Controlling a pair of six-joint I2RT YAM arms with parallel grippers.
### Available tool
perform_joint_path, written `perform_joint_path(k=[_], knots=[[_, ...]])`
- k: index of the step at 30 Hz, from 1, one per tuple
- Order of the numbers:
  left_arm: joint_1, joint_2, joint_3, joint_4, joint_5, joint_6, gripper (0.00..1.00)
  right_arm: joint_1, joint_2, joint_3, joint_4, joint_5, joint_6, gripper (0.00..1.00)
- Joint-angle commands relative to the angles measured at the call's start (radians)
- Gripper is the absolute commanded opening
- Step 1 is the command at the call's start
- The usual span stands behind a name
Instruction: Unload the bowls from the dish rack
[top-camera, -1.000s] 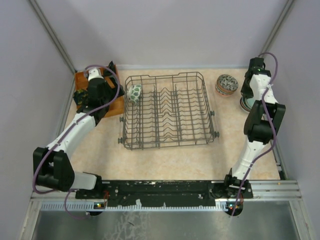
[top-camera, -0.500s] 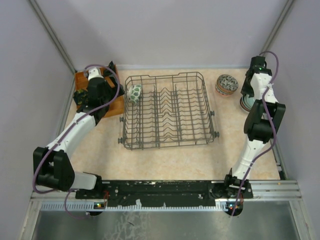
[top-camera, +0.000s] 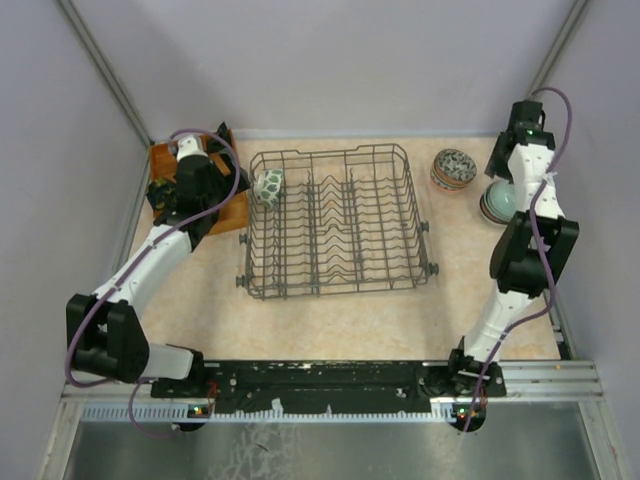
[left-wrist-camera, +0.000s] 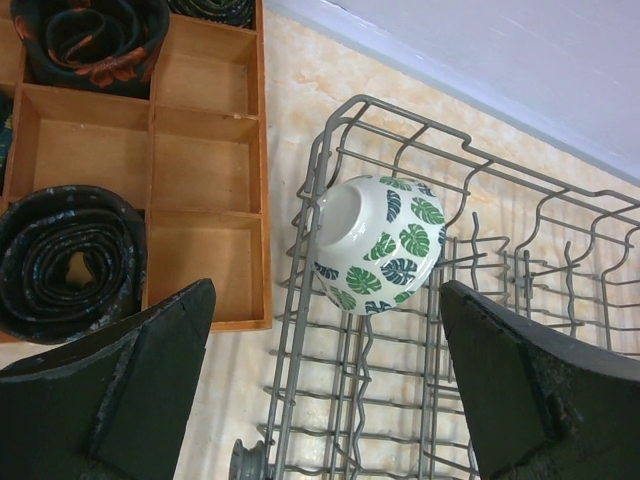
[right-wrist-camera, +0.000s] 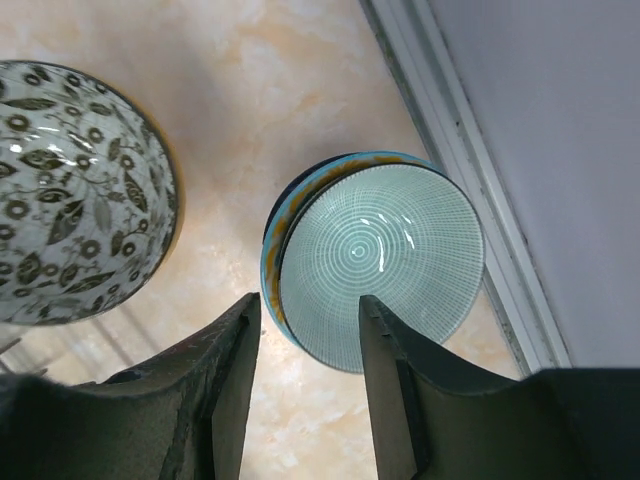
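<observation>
The dark wire dish rack (top-camera: 340, 225) stands mid-table. One white bowl with green and blue leaves (top-camera: 268, 185) lies tilted in its far left corner, also seen in the left wrist view (left-wrist-camera: 385, 245) inside the rack (left-wrist-camera: 330, 160). My left gripper (top-camera: 225, 185) (left-wrist-camera: 325, 290) hovers just left of that corner, open wide and empty. At the far right sits a teal bowl nested in a blue-and-orange one (top-camera: 498, 205) (right-wrist-camera: 380, 260). My right gripper (top-camera: 507, 170) (right-wrist-camera: 308, 305) is above it, open and empty. A bowl with a dark floral pattern (top-camera: 453, 168) (right-wrist-camera: 70, 190) sits beside it.
An orange-brown compartment tray (top-camera: 225, 212) (left-wrist-camera: 200, 180) lies left of the rack, holding dark rolled cloths (left-wrist-camera: 70, 260). Grey walls close the table at the back and sides; the right wall rail (right-wrist-camera: 450, 150) runs close to the teal bowl.
My right arm has lifted and drawn back toward the far wall, uncovering the teal bowl stack. The left arm and the leaf bowl have not moved.
</observation>
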Motion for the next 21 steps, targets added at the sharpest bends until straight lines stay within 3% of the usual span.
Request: perform_joint_path(k=[1, 7, 12, 18, 21], knots=[[-0.012, -0.035, -0.012, 0.032, 0.021, -0.023, 0.99, 0.039, -0.16, 0.033, 0.008, 0.027, 0.002, 0.45], [-0.022, -0.06, -0.025, 0.048, 0.012, -0.01, 0.99, 0.225, -0.324, -0.042, 0.085, -0.003, 0.014, 0.51], [-0.023, -0.087, -0.05, 0.041, -0.012, 0.003, 0.99, 0.439, -0.452, -0.208, 0.37, -0.195, 0.086, 0.62], [-0.023, -0.14, -0.118, 0.059, -0.074, 0.02, 0.99, 0.552, -0.397, -0.404, 0.843, -0.551, 0.36, 0.63], [-0.022, -0.16, -0.13, 0.053, -0.091, 0.034, 0.99, 0.594, -0.266, -0.389, 0.957, -0.64, 0.448, 0.63]])
